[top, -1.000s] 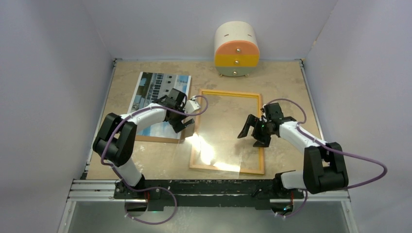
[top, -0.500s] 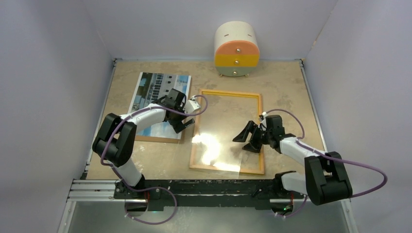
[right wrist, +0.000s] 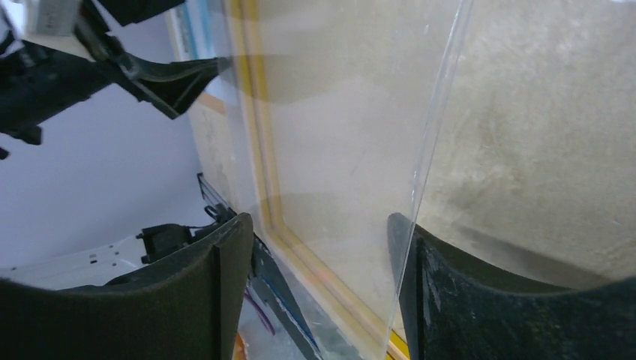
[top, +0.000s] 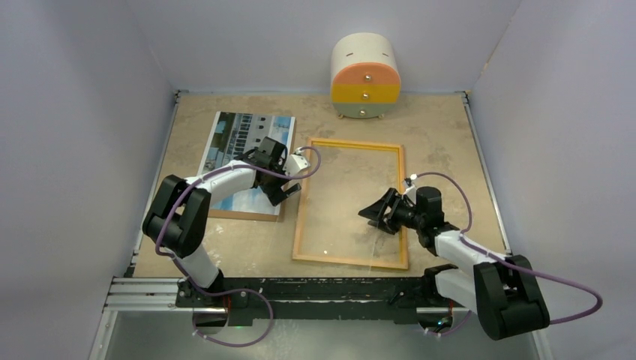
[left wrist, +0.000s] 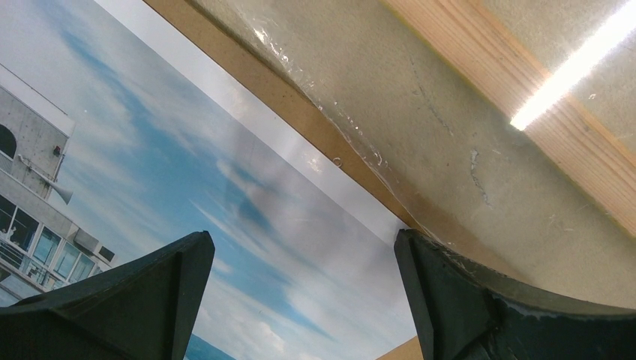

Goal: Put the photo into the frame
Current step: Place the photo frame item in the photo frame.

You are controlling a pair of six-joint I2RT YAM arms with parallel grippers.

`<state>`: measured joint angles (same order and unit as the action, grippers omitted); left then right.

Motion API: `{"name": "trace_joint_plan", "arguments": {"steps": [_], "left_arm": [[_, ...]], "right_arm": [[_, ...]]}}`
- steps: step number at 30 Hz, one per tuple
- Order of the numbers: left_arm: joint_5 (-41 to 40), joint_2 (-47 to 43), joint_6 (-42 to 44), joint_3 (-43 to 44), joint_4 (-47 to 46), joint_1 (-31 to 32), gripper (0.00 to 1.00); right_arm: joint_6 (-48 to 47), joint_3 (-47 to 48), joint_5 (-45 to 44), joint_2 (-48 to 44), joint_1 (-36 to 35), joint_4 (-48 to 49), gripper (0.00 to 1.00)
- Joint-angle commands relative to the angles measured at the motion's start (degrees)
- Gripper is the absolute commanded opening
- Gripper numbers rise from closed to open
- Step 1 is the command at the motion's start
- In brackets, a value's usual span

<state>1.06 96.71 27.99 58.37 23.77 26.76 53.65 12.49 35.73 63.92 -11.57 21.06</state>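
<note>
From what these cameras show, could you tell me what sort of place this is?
Probably a robot lab test cell: plain pale walls box in the table, the left arm and right arm sit on a metal rail, and props lie out: the photo, the frame, a small drawer unit.

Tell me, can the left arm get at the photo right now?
Probably yes. The left tool hangs open just over a corner of the photo, with nothing between. The photo lies flat on a brown board, so pinching its edge may be tricky.
</note>
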Motion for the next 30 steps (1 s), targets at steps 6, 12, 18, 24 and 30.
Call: {"name": "trace_joint_plan", "arguments": {"steps": [6,12,18,24,30], "left_arm": [[3.6,-1.3,-2.2,0.7,-0.2,0.9,1.00],[3.7,-1.3,-2.2,1.1,0.2,1.1,1.00],[3.1,-1.2,-2.4,1.6,0.0,1.4,1.00],[1.9,-1.6,-2.1,2.5,0.3,1.4,1.00],[0.2,-1.5,-2.0,3.5,0.2,1.4,1.00]], "right_arm": [[-3.9,4.9,0.4,-4.5,-0.4,-1.5,0.50],[-10.7,11.7,-3.0,-2.9,-0.3,-13.1,0.20],[-15.7,15.2,0.2,2.7,-0.1,-15.6,0.00],[-18.3,16.4,-6.2,0.2,0.2,-20.7,0.00],[-23.7,22.0,-13.0,0.4,0.3,-31.3,0.00]]}}
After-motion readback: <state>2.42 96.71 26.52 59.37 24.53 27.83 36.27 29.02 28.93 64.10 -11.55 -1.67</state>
